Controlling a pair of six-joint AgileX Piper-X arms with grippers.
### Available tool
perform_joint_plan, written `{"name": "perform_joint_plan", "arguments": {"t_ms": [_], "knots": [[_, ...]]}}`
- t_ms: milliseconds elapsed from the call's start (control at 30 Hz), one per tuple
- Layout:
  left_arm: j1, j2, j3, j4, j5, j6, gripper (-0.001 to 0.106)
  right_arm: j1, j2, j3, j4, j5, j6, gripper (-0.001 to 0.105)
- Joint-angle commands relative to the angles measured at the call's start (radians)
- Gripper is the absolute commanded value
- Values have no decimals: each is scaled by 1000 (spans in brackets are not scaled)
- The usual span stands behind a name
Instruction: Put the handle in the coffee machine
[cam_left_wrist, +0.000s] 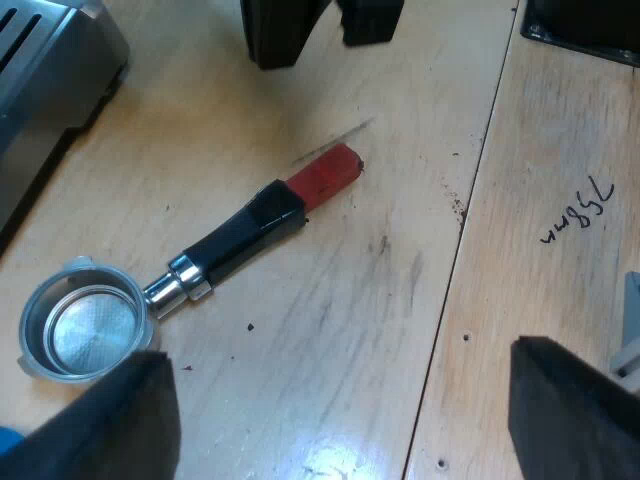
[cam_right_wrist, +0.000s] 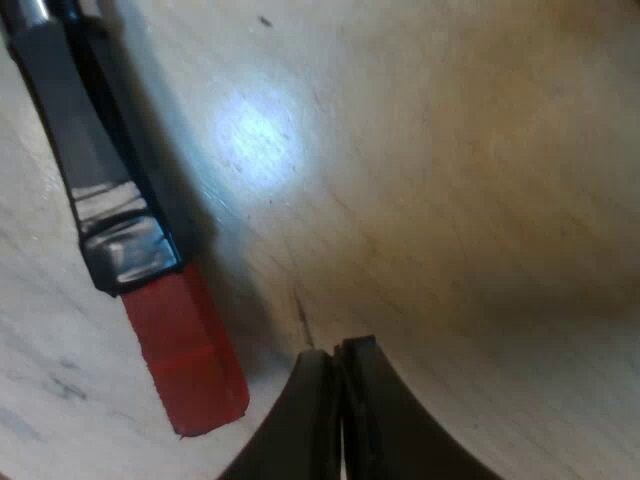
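Wood (cam_left_wrist: 350, 330) below. Holding left gripper (cam_left_wrist: 340, 400) wide open above flat-lying holder (cam_left_wrist: 240, 240), basket (cam_left_wrist: 80, 325) beside one finger; pressing right gripper (cam_right_wrist: 338, 348) shut, empty, beside red end (cam_right_wrist: 185, 350).

The espresso machine (cam_left_wrist: 40, 60) is cropped at the edge; right wrist view cuts the holder (cam_right_wrist: 105, 200) short of its basket.

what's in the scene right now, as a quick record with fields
holder: loose, lying flat on the table
basket: looks empty
red end: beside right gripper, not gripped
right gripper: shut, holding nothing
left gripper: open, near the basket end
espresso machine: by the basket end
task: holder not yet in espresso machine
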Motion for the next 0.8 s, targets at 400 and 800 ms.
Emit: {"name": "perform_joint_plan", "arguments": {"t_ms": [400, 800], "knots": [[-5, -3, -8, -11, -5, 0, 70, 2, 201, -9, -64, 0, -10, 0], [-5, -3, -8, -11, -5, 0, 70, 2, 285, -9, -146, -6, -10, 0]]}}
